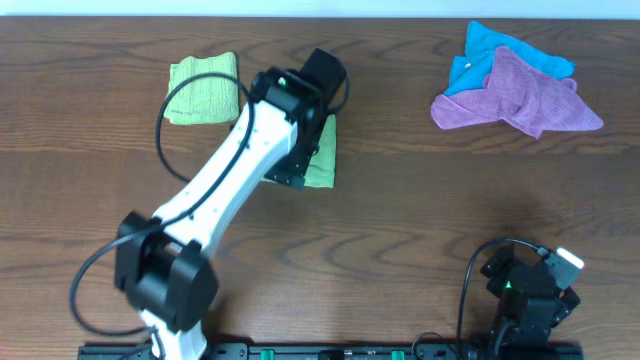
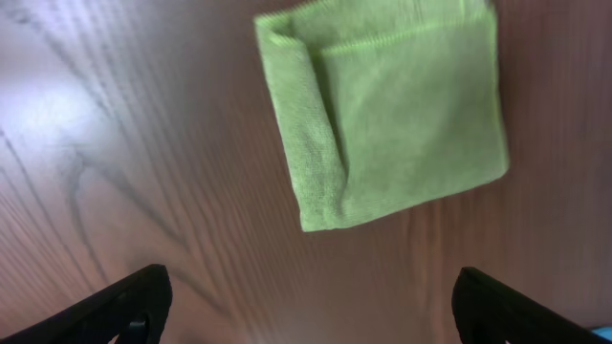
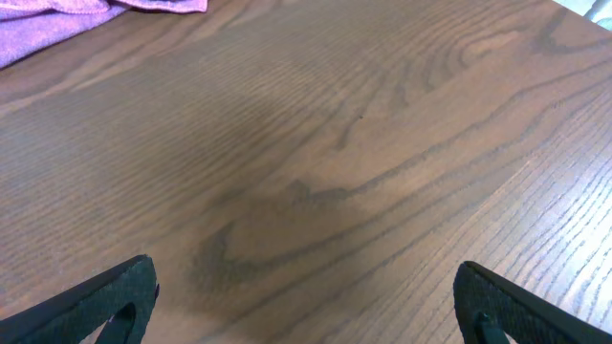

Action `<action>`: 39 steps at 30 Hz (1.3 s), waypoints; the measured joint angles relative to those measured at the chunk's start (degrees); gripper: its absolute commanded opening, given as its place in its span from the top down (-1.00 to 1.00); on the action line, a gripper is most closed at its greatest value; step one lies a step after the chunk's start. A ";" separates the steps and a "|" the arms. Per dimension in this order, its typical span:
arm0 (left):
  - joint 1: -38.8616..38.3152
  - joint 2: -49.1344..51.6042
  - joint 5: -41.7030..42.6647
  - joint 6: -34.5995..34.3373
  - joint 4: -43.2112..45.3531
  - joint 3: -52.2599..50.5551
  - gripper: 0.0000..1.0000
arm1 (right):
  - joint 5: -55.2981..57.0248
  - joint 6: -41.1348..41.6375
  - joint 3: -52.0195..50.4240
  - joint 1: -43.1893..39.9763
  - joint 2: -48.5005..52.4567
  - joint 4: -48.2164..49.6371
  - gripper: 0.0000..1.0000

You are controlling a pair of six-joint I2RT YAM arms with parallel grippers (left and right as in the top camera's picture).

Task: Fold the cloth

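1. Near the middle of the table (image 1: 400,210), a little toward its left half, the cloth (image 1: 322,162) is lying folded into a small light green rectangle. The left arm (image 1: 235,165) is covering most of it from overhead.
2. Seen from the left wrist, the cloth (image 2: 392,115) is cut off at the top of the view and lying flat on the wood. A stitched edge is running across its top layer and a folded flap is lying along its left side. The view is blurred, so there seem to be more than two layers, but they cannot be counted.
3. The left gripper (image 2: 311,301) is hovering above the table near the cloth, its fingers spread wide, touching nothing and holding nothing.
4. Another green cloth (image 1: 205,90) is lying folded farther left, toward the far edge, apart from the first.
5. A purple cloth (image 1: 520,100) is lying crumpled at the far right, overlapping a blue cloth (image 1: 500,45).
6. The right arm (image 1: 530,295) is sitting at the near right edge. The right gripper (image 3: 301,296) is holding its fingers wide apart over the wood, gripping nothing, with a corner of the purple cloth (image 3: 57,19) showing at the upper left of its view.
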 measured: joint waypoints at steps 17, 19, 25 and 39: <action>-8.66 -27.41 -11.96 -7.39 50.97 -56.06 -0.90 | -0.24 0.00 -0.22 0.00 0.00 -0.02 -0.99; -8.61 -27.41 -12.09 -7.65 53.83 -59.56 -0.90 | -0.22 0.00 -0.22 0.02 0.00 -0.02 -0.98; -8.55 -27.30 -15.54 -8.68 59.23 -64.81 -0.90 | -0.22 0.00 -0.22 0.00 0.00 -0.02 -0.99; -4.44 -12.98 -20.59 -8.94 83.10 -64.65 -0.90 | -0.22 0.00 -0.22 0.00 0.02 0.00 -0.99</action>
